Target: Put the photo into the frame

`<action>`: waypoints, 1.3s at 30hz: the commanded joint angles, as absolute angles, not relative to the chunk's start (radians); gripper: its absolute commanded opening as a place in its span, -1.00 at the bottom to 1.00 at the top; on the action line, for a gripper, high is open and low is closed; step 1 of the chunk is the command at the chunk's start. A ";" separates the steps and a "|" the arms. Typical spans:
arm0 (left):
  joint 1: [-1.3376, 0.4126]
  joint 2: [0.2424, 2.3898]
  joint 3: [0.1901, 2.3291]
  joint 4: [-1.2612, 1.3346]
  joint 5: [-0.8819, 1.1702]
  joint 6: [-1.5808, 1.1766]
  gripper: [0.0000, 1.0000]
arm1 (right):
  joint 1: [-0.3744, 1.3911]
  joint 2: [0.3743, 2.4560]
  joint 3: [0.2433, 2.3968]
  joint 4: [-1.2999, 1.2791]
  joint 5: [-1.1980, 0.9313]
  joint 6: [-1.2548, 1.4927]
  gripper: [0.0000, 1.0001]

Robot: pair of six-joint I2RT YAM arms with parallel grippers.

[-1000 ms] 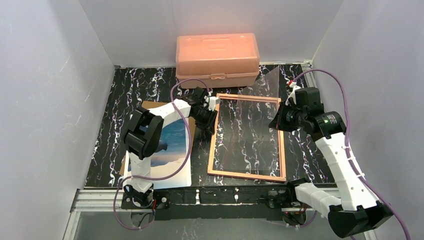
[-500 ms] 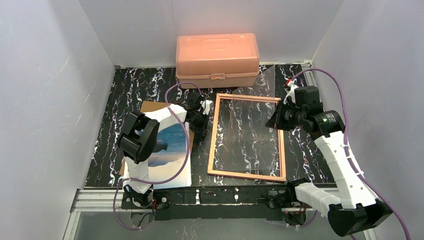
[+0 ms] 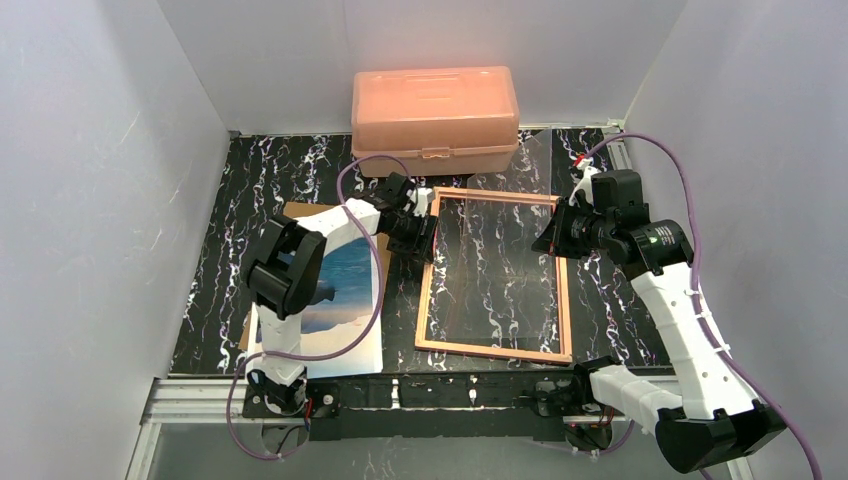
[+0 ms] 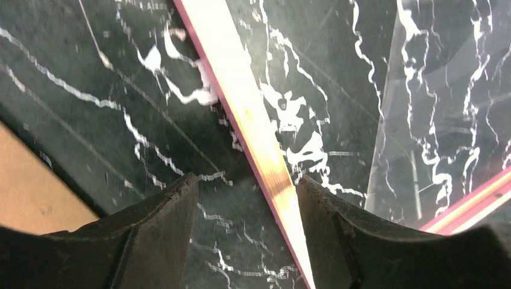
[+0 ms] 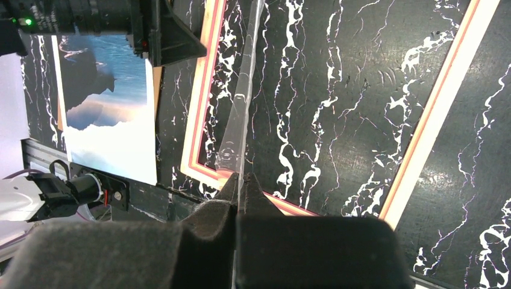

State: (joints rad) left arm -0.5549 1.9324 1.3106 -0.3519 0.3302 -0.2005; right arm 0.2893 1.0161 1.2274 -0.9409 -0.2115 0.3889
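The frame (image 3: 428,300) lies flat on the black marbled table, its tan back edge up. My left gripper (image 3: 424,229) is at the frame's left rail, nearer the far corner than the near one. In the left wrist view it (image 4: 244,195) stands open, straddling the left rail (image 4: 253,120), which runs close to the right finger (image 4: 337,235). My right gripper (image 3: 546,240) is shut on the edge of the clear pane (image 5: 241,108) and holds it tilted up over the frame's right side (image 5: 434,114). The photo (image 3: 345,290), sky and clouds up, lies left of the frame.
A salmon-pink lidded box (image 3: 435,118) stands at the back, just beyond the frame. A brown backing board (image 3: 300,215) lies under the photo. White walls close in the table on three sides. The metal rail with the arm bases (image 3: 420,392) runs along the near edge.
My left gripper drew back to the left and closed, then came back to the right and now stands open across the frame's left rail. The right gripper kept hold of the pane and barely shifted.
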 commanded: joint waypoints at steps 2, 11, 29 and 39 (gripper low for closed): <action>-0.572 2.025 1.386 -0.394 0.295 -0.208 0.13 | 0.287 0.996 1.274 -0.930 -0.209 0.386 -0.97; -0.572 2.021 1.361 -0.420 0.170 -0.230 -0.44 | 0.287 0.992 1.271 -0.915 -0.220 0.397 -0.97; -0.429 1.860 1.132 -0.423 0.030 -0.358 -0.70 | 0.285 1.010 1.229 -0.803 -0.287 0.410 -0.97; -0.393 1.832 1.082 -0.380 0.122 -0.448 -0.74 | 0.285 1.028 1.206 -0.707 -0.363 0.425 -0.97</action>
